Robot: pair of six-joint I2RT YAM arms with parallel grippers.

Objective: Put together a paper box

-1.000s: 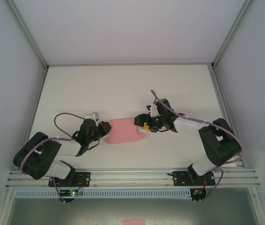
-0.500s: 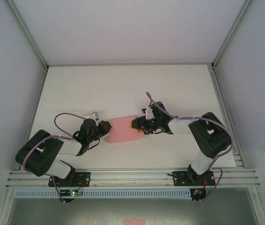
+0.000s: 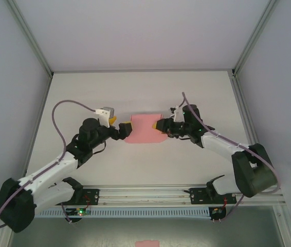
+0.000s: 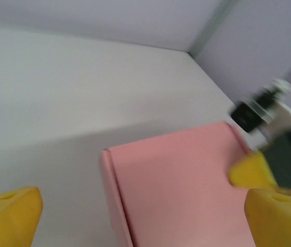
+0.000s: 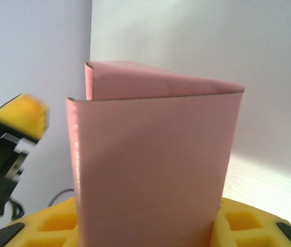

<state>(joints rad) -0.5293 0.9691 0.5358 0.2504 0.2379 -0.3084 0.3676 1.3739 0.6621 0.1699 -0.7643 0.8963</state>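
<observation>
Left fingers [image 4: 9,213] spread wide, gripping nothing. Right gripper [image 3: 161,125] pinches paper box [image 3: 144,128] by its end, mid-table. I judge folding underway. Next I'd close left gripper [image 3: 125,127] on opposite end.

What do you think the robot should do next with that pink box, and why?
Probably ease the left end effector forward and close it on the left end of the box. It stands wide open facing that end, while the right end effector grips the opposite end, so the box looks steadied for a second grasp or a fold.
</observation>
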